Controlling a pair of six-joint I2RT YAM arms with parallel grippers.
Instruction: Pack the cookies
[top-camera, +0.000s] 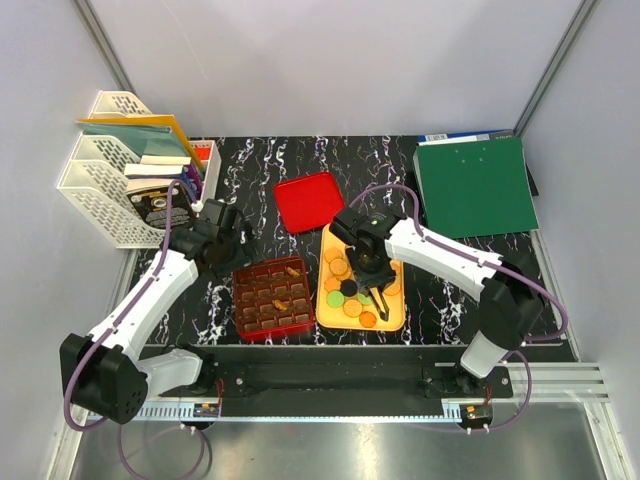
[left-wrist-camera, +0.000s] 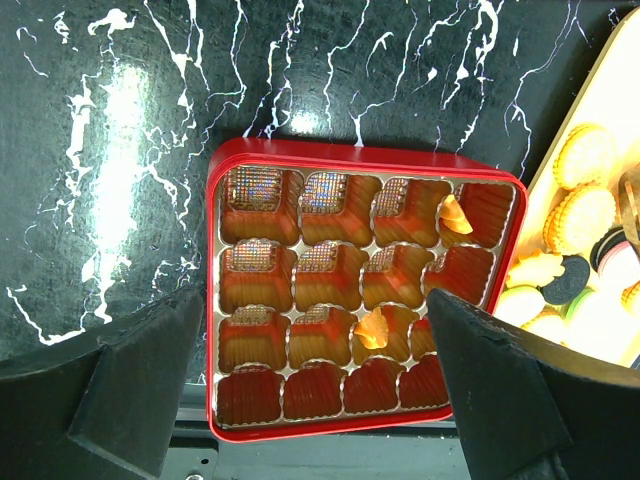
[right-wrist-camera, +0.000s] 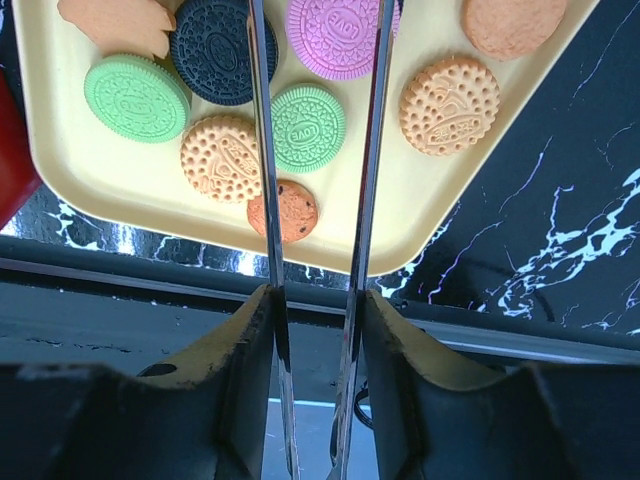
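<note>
- Over the yellow tray (right-wrist-camera: 420, 190), the right gripper (right-wrist-camera: 315, 40) is hanging with its long thin blades pointing at the cookies (top-camera: 352, 308). Its jaws are standing narrow with a gap showing.
- A green cookie (right-wrist-camera: 308, 127) is lying between the blades, possibly touching one; it is hard to tell.
- The cookies are lying flat on the tray, with orange, green, pink and black mixed.
- Just left of the tray, the red grid box (left-wrist-camera: 350, 150) is sitting with two orange pieces (left-wrist-camera: 455, 215) in its cells.
- The left gripper (left-wrist-camera: 312, 300) is hovering above that box, jaws spread wide and holding nothing.
- Behind the tray, a red lid (top-camera: 309, 200) is lying flat.
</note>
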